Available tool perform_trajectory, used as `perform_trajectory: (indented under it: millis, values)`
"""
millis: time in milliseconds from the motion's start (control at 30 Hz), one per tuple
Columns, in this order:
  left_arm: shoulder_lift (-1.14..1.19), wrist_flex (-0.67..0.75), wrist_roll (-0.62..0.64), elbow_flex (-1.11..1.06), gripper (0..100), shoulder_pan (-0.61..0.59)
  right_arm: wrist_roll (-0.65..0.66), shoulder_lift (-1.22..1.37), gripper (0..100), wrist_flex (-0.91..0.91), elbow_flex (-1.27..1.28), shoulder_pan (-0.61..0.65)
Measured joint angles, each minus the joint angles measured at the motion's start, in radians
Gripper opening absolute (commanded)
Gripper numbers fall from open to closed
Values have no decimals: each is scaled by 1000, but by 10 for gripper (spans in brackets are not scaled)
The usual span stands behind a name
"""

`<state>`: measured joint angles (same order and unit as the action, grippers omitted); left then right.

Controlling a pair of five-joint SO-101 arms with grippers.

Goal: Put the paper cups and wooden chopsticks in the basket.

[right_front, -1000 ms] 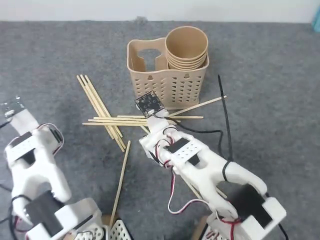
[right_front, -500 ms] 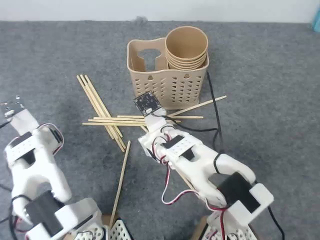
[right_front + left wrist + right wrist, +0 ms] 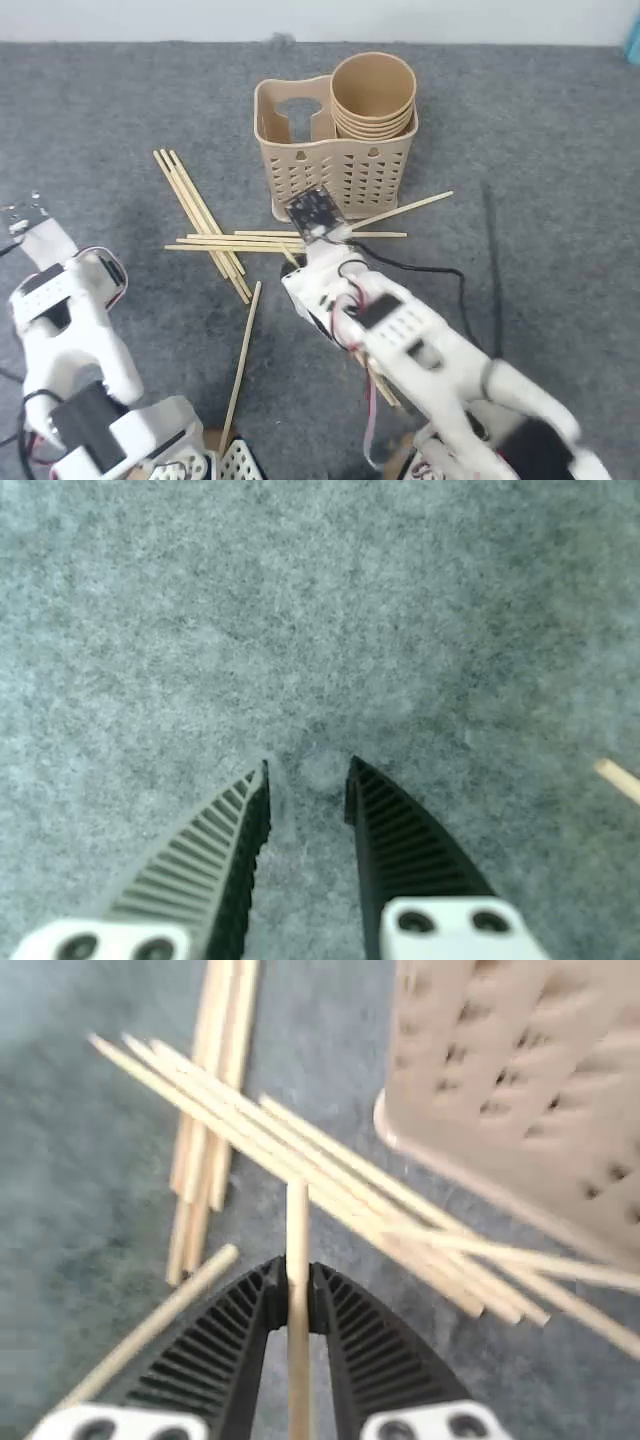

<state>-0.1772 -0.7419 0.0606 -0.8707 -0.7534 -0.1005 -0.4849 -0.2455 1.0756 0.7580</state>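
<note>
The right gripper (image 3: 295, 1275), clamped on one wooden chopstick (image 3: 297, 1210) whose far end met the crossed pile (image 3: 250, 240) beside the basket (image 3: 340, 175) holding the paper cups (image 3: 373, 90), looked liable to drag neighbours askew or let it swivel on lifting; the left gripper (image 3: 305, 780) hung over grey felt (image 3: 300, 600), fingers slightly apart.

The carpet (image 3: 560, 150) is grey and felted, covering the surface in view; the basket (image 3: 340, 175) stands upright on it at the far middle; a slanted bundle (image 3: 198, 218) of chopsticks lies to the basket's left, apart from it; a flat bundle (image 3: 240, 242) lies just in front of the basket, crossing the slanted bundle near its near end; one stick (image 3: 405, 210) runs from the basket's foot out to the right; a lone stick (image 3: 242, 350) lies at the near side, its far end close to the slanted bundle's tip.
</note>
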Motion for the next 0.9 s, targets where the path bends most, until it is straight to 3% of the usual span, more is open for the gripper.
perform_trajectory:
  millis: [267, 400, 633, 800, 900]
  values:
    - [0, 0, -9, 0, 124, 0, 0, -632, 9, 0, 52, 0]
    - [0, 0, -9, 0, 124, 0, 0, -784, 9, 0, -11, 2]
    - [0, 0, -9, 0, 124, 0, 6, -712, 8, 149, -157, -3]
    - [0, 0, -9, 0, 124, 0, 149, -523, 8, 278, -313, -41]
    - [0, 0, -9, 0, 124, 0, 157, -393, 8, 298, -423, -81]
